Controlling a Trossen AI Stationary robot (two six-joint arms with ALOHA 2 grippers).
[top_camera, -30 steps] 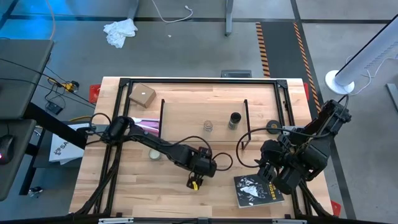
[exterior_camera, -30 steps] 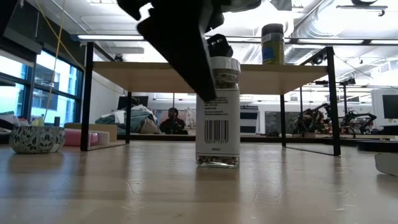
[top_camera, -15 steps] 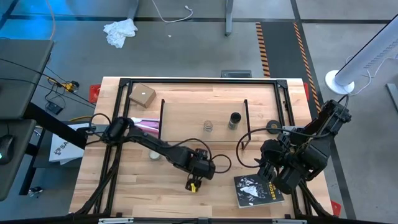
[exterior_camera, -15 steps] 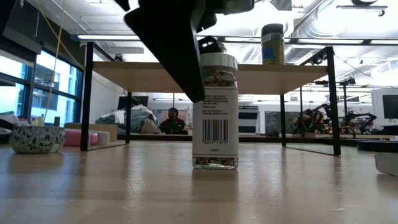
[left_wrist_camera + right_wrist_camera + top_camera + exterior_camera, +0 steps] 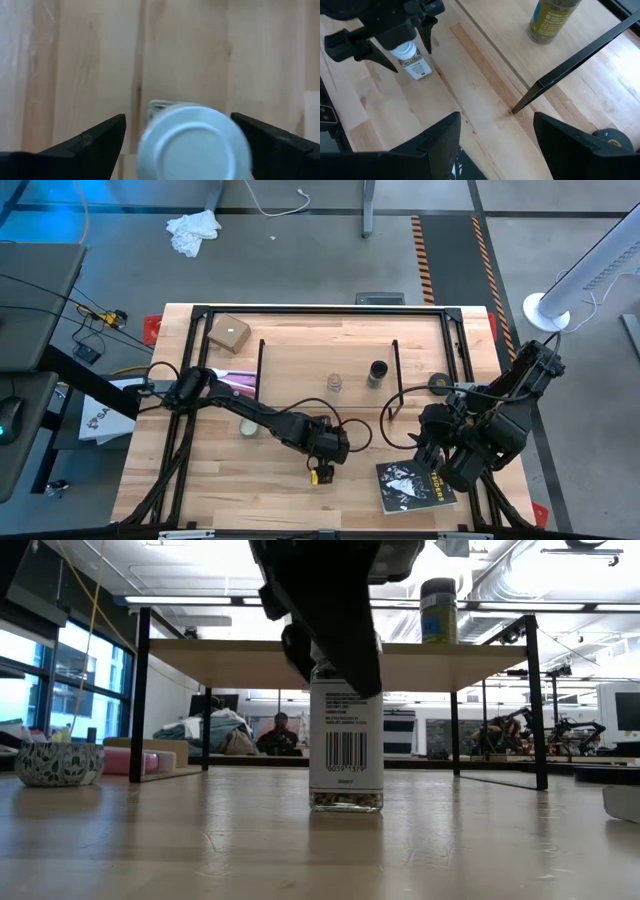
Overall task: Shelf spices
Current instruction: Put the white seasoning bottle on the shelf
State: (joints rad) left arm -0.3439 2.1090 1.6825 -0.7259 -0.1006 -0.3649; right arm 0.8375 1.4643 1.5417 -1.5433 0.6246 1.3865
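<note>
Table [image 5: 200, 480] from overhead: I have the left gripper [image 5: 318, 463] poised directly above the white-capped jar [image 5: 345, 755], fingers spread wide and released either side of its cap, near the table's front edge. Farther back, the clear glass jar [image 5: 334, 384] and dark jar [image 5: 377, 372] stand on the shelf [image 5: 300, 365]. At right, the right gripper [image 5: 495, 150] waits, jaws apart.

Both arms are dark, nearly black, built of rounded jointed segments, with thin black cables looping beside them. The left gripper [image 5: 322, 470] carries a small yellow marking; its fingers [image 5: 95, 142] are flat, matte black wedges.
</note>
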